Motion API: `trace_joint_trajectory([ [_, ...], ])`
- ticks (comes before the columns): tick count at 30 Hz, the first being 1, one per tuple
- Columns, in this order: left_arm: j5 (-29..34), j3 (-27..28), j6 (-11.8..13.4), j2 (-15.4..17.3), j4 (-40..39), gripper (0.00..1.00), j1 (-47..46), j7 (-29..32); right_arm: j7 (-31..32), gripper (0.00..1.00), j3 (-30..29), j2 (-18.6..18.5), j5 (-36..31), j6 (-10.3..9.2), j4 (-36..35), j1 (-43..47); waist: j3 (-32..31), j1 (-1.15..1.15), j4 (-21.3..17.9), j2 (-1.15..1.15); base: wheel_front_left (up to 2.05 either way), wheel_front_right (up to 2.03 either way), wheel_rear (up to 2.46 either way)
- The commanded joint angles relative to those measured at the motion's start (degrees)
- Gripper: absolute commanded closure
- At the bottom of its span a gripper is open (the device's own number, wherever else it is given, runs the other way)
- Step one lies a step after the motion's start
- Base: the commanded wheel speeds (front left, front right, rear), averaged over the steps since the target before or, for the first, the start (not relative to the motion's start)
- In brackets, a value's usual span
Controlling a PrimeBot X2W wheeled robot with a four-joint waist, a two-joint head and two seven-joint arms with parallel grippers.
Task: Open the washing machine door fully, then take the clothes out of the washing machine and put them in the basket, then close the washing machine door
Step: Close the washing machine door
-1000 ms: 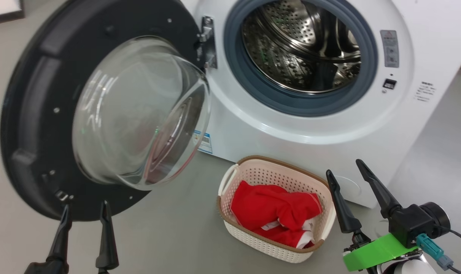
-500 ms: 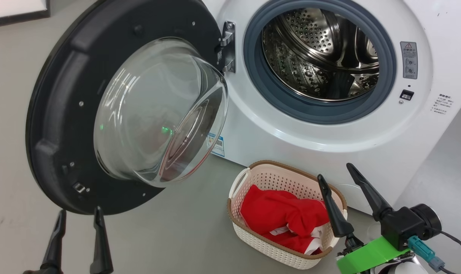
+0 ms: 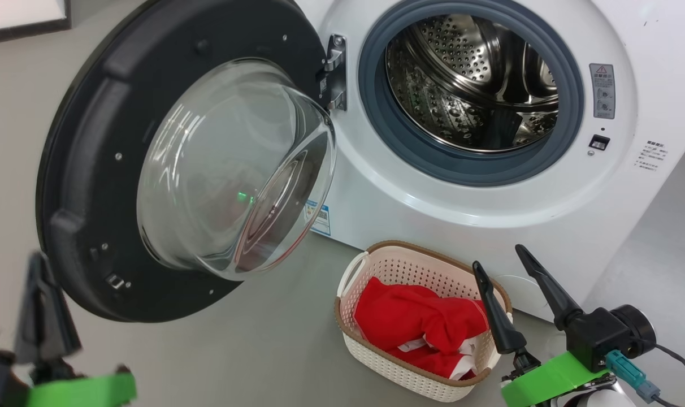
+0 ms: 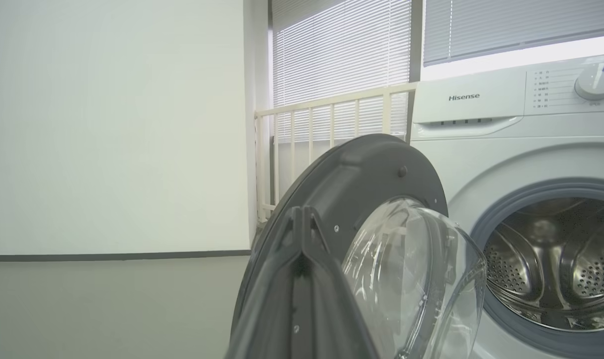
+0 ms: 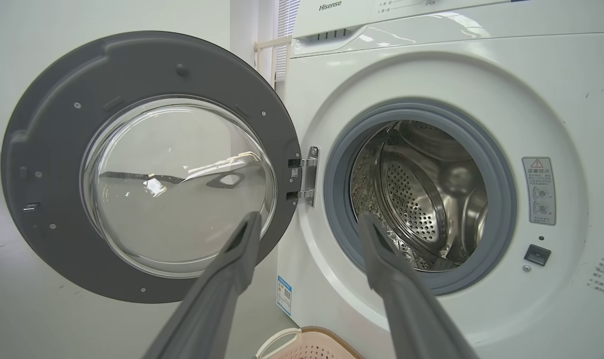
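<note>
Head view: one basket (image 3: 398, 264), one door (image 3: 94, 141)

One washing machine (image 3: 410, 203), one door (image 3: 88, 147), one basket (image 3: 387, 362); left gripper (image 3: 36, 261), right gripper (image 3: 498, 256): two; clothes (image 3: 416, 316) maybe two, bunched.

Right pincer (image 3: 497, 256) and left pincer (image 3: 37, 268): long tapered black fingers (image 3: 492, 308), bright green brackets (image 3: 546, 379); teal plug (image 3: 631, 370) and black cable (image 3: 681, 355) at the right.
</note>
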Motion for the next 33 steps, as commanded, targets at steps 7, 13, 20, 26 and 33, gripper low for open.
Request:
trace_joint_trajectory([
  [7,-3.92,7.05,-1.70,5.11,5.74,1.00,-14.86,-1.71,-0.36,0.00,1.63,-0.10,0.79,0.36,-1.32,-0.65,-0.15,0.00,-1.61,0.00,0.00,0.00,0.00],
  [13,-13.24,12.46,-5.31,6.01,17.63,1.00,-27.49,-1.97,-0.36,0.00,1.60,-0.10,0.43,0.36,-1.02,-1.50,0.66,0.00,-3.22,0.00,0.00,0.00,0.00],
  [20,-28.90,18.99,-7.72,5.63,34.94,1.00,-40.37,7.77,-0.36,0.00,1.83,-0.10,0.23,0.36,-0.66,-1.91,1.45,0.00,-4.33,0.00,0.00,0.00,0.00],
  [26,-37.04,22.02,-6.55,7.56,44.72,1.00,-47.01,20.04,-0.36,0.00,1.94,-0.10,-0.11,0.36,-0.53,-2.37,2.12,0.00,-4.80,0.00,0.00,0.00,0.00],
  [33,-42.56,22.86,-6.78,9.90,49.40,1.00,-49.53,32.73,-0.36,0.00,1.91,-0.10,-0.40,0.36,-0.19,-2.58,2.94,0.00,-4.73,0.00,0.00,0.00,0.00],
])
